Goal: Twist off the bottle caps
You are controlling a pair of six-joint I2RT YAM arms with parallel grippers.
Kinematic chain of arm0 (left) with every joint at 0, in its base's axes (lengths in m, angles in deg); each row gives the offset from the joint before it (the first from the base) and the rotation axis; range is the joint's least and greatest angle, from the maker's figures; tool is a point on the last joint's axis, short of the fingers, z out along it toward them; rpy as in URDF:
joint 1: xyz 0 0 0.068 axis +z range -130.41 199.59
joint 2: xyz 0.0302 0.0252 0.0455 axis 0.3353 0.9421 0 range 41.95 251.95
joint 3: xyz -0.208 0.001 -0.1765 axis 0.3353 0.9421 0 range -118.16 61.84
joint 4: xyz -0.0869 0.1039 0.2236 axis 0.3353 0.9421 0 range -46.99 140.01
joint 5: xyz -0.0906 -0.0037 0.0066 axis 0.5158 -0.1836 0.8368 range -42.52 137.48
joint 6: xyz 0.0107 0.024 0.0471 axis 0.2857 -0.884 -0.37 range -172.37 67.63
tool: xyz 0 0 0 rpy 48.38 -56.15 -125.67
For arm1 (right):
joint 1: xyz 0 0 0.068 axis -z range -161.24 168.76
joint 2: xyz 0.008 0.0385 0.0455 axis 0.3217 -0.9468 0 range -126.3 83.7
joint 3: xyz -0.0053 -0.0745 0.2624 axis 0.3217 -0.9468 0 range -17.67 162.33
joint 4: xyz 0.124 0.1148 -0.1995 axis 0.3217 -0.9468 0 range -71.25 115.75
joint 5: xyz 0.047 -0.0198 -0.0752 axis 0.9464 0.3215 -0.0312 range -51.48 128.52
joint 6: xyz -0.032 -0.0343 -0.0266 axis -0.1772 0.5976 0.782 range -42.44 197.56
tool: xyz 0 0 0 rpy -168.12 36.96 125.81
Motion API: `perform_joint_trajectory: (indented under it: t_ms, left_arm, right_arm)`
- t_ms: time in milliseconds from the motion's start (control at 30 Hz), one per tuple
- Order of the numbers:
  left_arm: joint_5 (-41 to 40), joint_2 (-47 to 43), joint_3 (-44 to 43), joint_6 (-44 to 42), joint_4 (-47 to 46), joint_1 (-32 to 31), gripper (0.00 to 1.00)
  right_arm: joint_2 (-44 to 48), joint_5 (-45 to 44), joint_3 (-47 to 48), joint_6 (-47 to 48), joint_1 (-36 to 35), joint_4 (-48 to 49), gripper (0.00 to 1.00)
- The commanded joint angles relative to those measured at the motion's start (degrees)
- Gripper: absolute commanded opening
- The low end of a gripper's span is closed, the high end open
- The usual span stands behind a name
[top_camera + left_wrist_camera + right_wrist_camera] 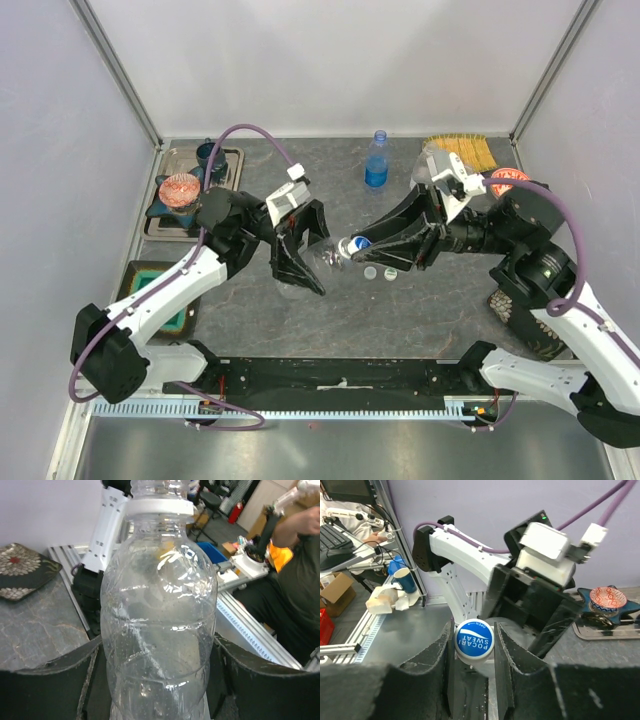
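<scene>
My left gripper [305, 262] is shut on the body of a plain clear bottle [325, 257] and holds it on its side above the table, neck pointing right. In the left wrist view the bottle [157, 610] fills the space between both fingers [50, 680], with its white neck ring [159, 507] at the top. My right gripper [358, 245] is shut on the bottle's blue cap [474, 639], which sits between its two fingers [432, 655]. A blue-labelled bottle [376, 160] stands capped at the back. The green-labelled and the very short bottle are out of view.
Two loose caps [380, 272] lie on the table just below the grippers. A tray [232, 165] with a red bowl [180, 188] and a dark cup is at the back left. A teal tray [165, 295] is at the left edge. A yellow mat [460, 150] is at the back right.
</scene>
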Motion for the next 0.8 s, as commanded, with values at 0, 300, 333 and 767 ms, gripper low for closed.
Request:
perform_joint_trajectory:
  t_ms: [0, 300, 333, 767]
  left_arm:
    - [-5.3, 1.3, 0.6, 3.1, 0.6, 3.1, 0.42]
    - [-13.7, -6.5, 2.1, -18.4, 27.6, 4.2, 0.43]
    - [-16.8, -8.1, 2.2, -22.0, 31.7, 4.3, 0.43]
    - [-65.0, -35.7, 15.3, -36.4, 52.8, 4.3, 0.42]
  right_arm:
    - [4.5, -6.2, 0.9, -1.1, -1.0, 2.5, 0.00]
    - [1.3, -58.3, 4.6, 0.5, -1.0, -13.5, 0.00]
    - [0.7, -64.8, 1.9, 0.0, -0.9, -15.8, 0.00]
    - [-19.0, -59.0, -28.5, -9.7, 0.0, -0.4, 0.00]
